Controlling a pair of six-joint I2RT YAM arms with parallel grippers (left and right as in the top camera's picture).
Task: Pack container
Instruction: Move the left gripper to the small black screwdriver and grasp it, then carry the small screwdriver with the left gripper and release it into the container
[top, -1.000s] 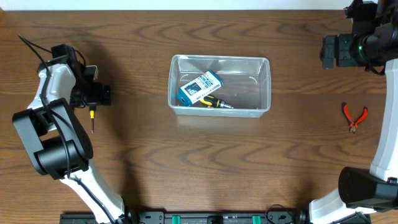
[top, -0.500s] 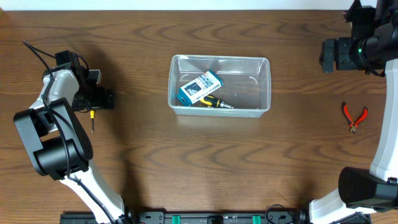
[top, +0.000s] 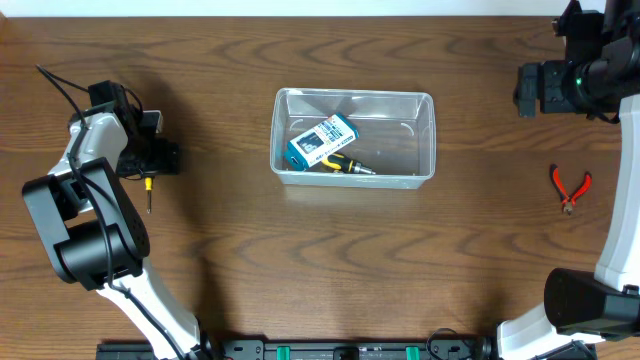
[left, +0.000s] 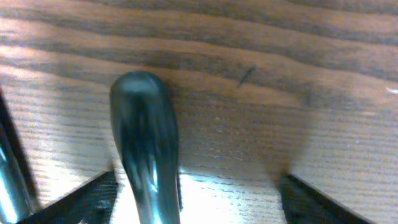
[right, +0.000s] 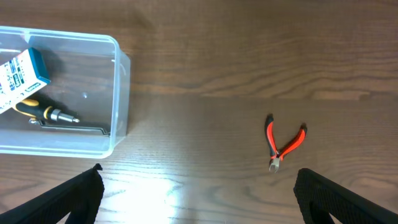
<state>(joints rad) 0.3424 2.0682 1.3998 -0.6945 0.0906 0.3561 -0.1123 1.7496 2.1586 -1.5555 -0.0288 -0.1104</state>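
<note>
Container (top: 354, 94), long axis left to right

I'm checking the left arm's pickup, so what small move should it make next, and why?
Probably close the left hand on the screwdriver under it. The wrist view shows its dark handle lying on the table between the open fingers, not yet gripped.

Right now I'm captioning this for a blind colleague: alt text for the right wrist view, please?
A clear plastic container at left holds a blue-and-white box and a yellow-handled screwdriver; red-handled pliers lie apart on the wooden table at right. The open right tool frames the bottom corners.
</note>
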